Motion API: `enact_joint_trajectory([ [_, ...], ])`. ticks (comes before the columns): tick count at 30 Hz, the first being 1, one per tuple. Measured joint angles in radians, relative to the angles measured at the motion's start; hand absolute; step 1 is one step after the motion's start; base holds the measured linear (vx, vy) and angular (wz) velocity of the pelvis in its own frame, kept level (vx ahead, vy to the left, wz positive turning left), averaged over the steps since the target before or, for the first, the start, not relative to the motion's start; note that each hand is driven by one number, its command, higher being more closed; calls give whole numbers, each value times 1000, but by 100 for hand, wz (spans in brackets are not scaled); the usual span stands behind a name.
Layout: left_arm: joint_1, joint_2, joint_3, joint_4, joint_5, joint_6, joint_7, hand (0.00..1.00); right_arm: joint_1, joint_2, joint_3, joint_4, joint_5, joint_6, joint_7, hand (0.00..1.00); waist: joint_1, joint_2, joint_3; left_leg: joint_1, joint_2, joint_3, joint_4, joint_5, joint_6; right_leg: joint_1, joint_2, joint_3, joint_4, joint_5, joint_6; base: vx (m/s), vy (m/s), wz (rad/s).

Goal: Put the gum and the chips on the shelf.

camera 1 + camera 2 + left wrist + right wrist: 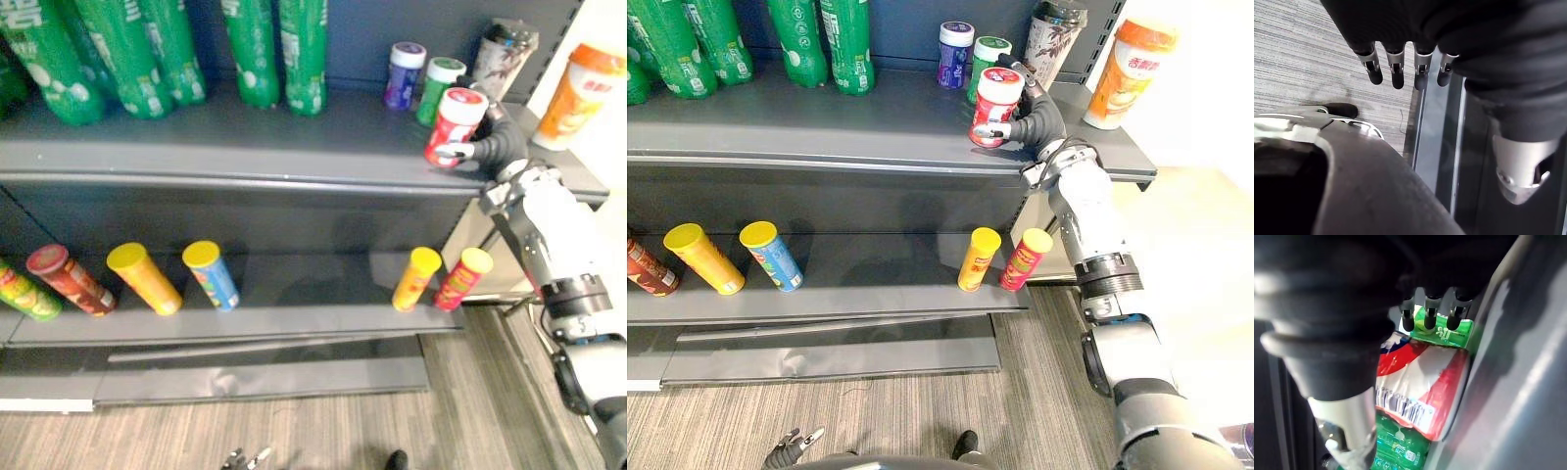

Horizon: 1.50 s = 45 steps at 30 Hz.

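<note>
A red gum jar (456, 122) with a white lid sits tilted in my right hand (497, 143) over the right end of the top shelf (245, 147). Fingers and thumb (1347, 431) curl round the red gum jar (1418, 391). Its lower end is close to the shelf surface; I cannot tell if it touches. Behind it stand a purple gum jar (403, 74) and a green gum jar (439, 88). A yellow chips can (416, 278) and a red chips can (462, 278) stand on the lower shelf (294, 318). My left hand (1396, 68) hangs low over the floor, open.
Green bottles (147, 54) fill the left and middle of the top shelf. A patterned cup (505, 54) and an orange cup (581, 93) stand at its right end. Several more chips cans (145, 278) stand on the lower shelf's left half.
</note>
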Motion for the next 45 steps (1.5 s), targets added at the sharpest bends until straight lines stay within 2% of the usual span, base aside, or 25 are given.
enact_joint_trajectory([
  [24, -4, 0, -12, 1, 2, 0, -7, 0, 3, -9, -22, -26, 0, -5, 2, 0, -4, 9, 7, 15, 5, 51, -1, -6, -7, -15, 12, 46, 0, 1, 0, 4, 0, -5],
  [36, -7, 0, -9, 4, 3, -1, -18, 0, 54, -65, -22, -98, -3, -21, 35, 0, -5, 8, 5, 13, 17, 79, 3, -9, -10, -35, 26, 78, 0, 6, -3, -4, -10, -8],
  [45, -13, 0, 9, 27, 6, -3, -18, 0, 101, -100, -23, -220, -23, -27, 46, 0, -24, 9, 4, 10, 19, 105, 11, -12, -10, -51, 29, 105, 0, 15, -7, -19, -7, -8],
])
